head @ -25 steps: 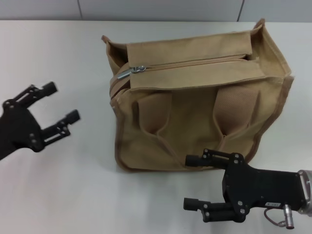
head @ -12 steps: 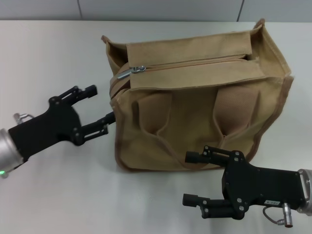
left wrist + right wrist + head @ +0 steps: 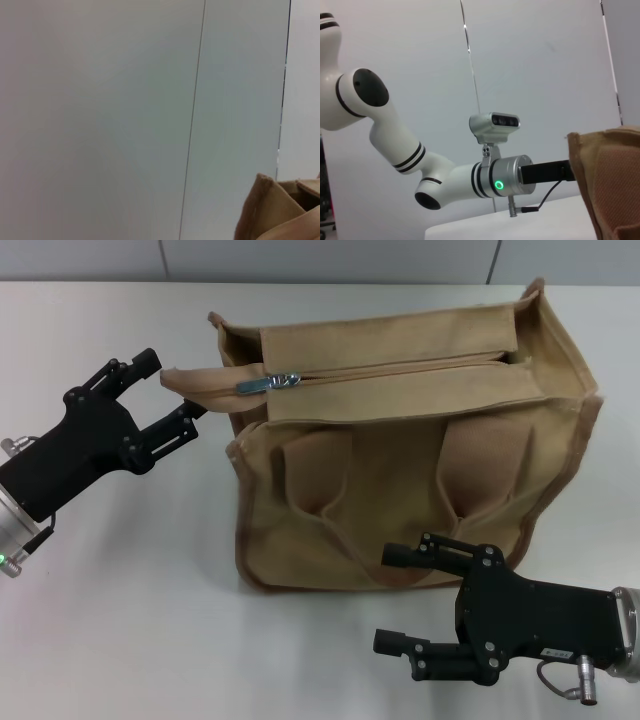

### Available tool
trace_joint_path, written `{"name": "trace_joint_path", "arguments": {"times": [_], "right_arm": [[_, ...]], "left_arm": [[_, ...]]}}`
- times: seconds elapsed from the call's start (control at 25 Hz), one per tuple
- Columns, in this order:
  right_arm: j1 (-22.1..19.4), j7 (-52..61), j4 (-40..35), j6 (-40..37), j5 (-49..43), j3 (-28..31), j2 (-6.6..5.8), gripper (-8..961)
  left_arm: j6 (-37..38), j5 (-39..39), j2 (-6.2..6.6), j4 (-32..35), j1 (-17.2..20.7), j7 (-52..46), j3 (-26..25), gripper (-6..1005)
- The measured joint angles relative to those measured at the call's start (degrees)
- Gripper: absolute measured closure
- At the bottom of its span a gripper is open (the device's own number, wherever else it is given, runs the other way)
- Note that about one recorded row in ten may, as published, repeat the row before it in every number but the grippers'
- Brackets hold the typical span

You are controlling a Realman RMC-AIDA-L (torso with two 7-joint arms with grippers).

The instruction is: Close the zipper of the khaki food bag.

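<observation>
Bag (image 3: pixel 400 470): khaki canvas, boxy, standing upright on the white table (image 3: pixel 120 640), roughly mid-scene and toward the far side. Darker piping along the edges. Two wide straps hang flat against the near face.

Zipper (image 3: pixel 400 368): runs along the top between two fabric flaps, from the bag's left end toward its right end. The line looks shut along most of its length; near the far right end the flaps seem to part slightly, though this cannot be told for certain. Silver pull tab (image 3: pixel 268 383) lies at the left end of the line, pointing outward to the left.

Left hand (image 3: pixel 168 395): at the bag's upper left corner, fingers spread moderately. A khaki fabric tab (image 3: pixel 195 383) at the zipper's left end sticks out sideways between the two fingers. Whether the fingers press on it cannot be told.

Right hand (image 3: pixel 398 600): low over the table in front of the bag's near right bottom corner, fingers wide apart and holding nothing, the upper finger just beside the bag's lower edge.

Left wrist view: a corner of the bag against a grey wall (image 3: pixel 100 100).

Right wrist view: the bag's side, with the left arm (image 3: pixel 395 145) beyond it.
</observation>
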Motion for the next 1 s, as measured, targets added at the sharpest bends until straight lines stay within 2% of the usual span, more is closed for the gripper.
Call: {"name": "trace_joint_path", "arguments": {"times": [0.4,0.56,1.0], "right_arm": [[-0.10,-0.37,0.46,1.29,0.00,0.84,0.00,145],[-0.08,-0.75,0.46,1.36,0.08,1.07,0.00,146],[0.51,-0.78,0.68,1.90,0.23,1.34,0.00,147]], "left_arm": [[0.29,0.11,0.03,-0.12,0.41,-0.90,0.62,167],[0.63,-0.03,-0.03,-0.83,2.22,-0.16,0.55,168],[4.78,-1.48,-0.01,-1.85,2.94,-0.09,-0.02,168]]}}
